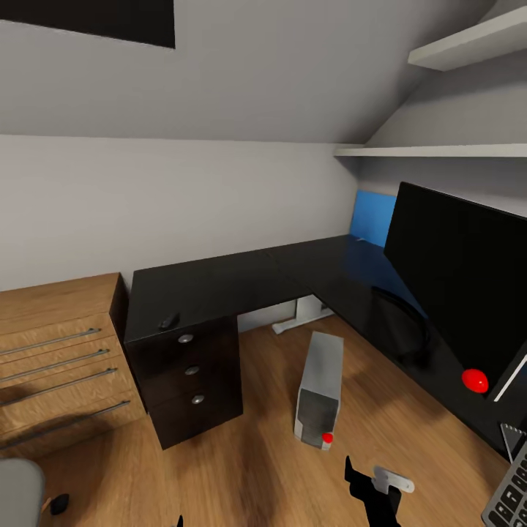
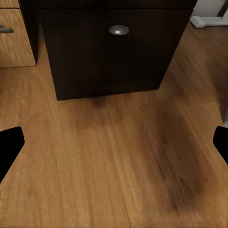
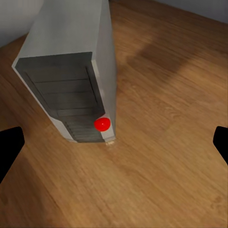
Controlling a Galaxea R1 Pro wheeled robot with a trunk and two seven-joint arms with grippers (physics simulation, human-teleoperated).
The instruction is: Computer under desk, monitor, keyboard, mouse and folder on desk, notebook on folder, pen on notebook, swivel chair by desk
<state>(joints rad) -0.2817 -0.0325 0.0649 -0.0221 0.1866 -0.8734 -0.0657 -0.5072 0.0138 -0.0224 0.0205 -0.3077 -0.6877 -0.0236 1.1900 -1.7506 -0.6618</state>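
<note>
While my right claw (image 3: 114,142) hangs wide open and empty, the computer (image 3: 76,66) stands just ahead; my left claw (image 2: 114,142), equally spread, faces the desk (image 2: 109,52) drawers.

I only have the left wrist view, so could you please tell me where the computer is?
Observer: The computer stands on the floor inside the L of the desk, to the right of the drawers.
Operator: Thank you. Is the monitor on the desk?
Observer: Yes, the monitor stands on the desk's right wing.
Operator: And the mouse?
Observer: The mouse lies on the desk near its edge, above the drawers.
</note>
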